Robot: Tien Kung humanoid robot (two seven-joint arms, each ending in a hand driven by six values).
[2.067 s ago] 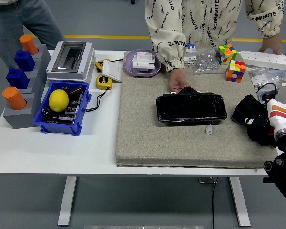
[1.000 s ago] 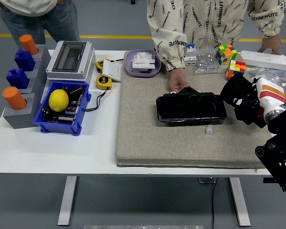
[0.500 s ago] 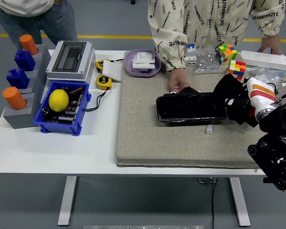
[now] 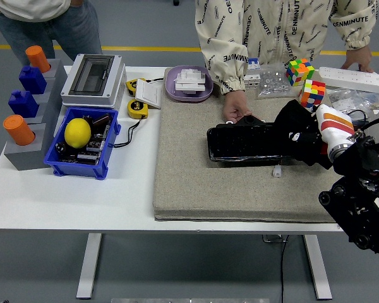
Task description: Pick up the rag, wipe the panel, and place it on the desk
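1 hand is working at the right of the frame: the right hand [image 4: 325, 136] is gripping the black rag [image 4: 297, 136], its fingers mostly buried in the cloth, and is holding it over the right end of the glossy black panel [image 4: 249, 142], which is lying at the centre of the frame on the grey felt mat [image 4: 196, 183]. Whether the cloth is already pressing on the surface is hard to tell. Above the panel's left end, a person's hand [image 4: 235, 112] is resting at its far edge, seemingly steadying it. The left arm is not showing anywhere. The rag is looking soft, light and floppy, bunching and draping around the hand, so a full-hand grasp on a gathered wad is probably suiting it better than a pinch at a corner, which would likely let it trail. The panel is looking stiff, smooth and possibly slippery, so light, even pressure is likely being called for.
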